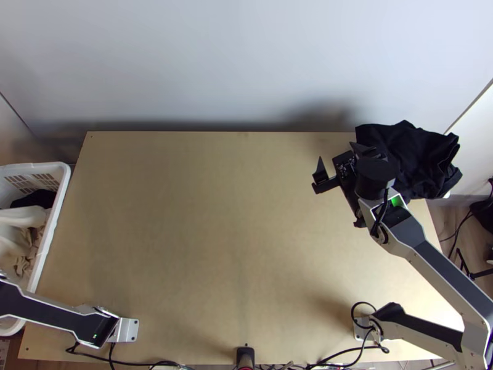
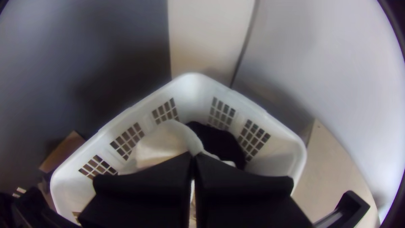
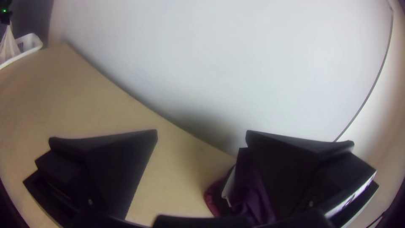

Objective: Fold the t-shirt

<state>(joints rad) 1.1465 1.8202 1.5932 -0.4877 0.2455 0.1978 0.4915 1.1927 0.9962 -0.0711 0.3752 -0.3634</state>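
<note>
In the top view, my right gripper (image 1: 337,154) stands open near the table's back right, beside a bunched dark cloth (image 1: 422,154). Between the spread fingertips of my right gripper (image 3: 201,133) there is no cloth; dark purple and red fabric (image 3: 253,194) lies below one finger. My left gripper (image 2: 193,156) is shut over the basket, on a pale cloth (image 2: 162,143). The right wrist view shows that pale cloth (image 3: 8,44) hanging from it in a narrow drape. From above, the pale cloth (image 1: 23,216) rises in the basket; its lower part is crumpled.
The white basket (image 1: 65,185) stands against the left edge of the wooden table (image 1: 215,234), with a black cloth (image 2: 219,141) also inside. A wall runs behind the table. Cables (image 1: 123,364) lie along the near edge.
</note>
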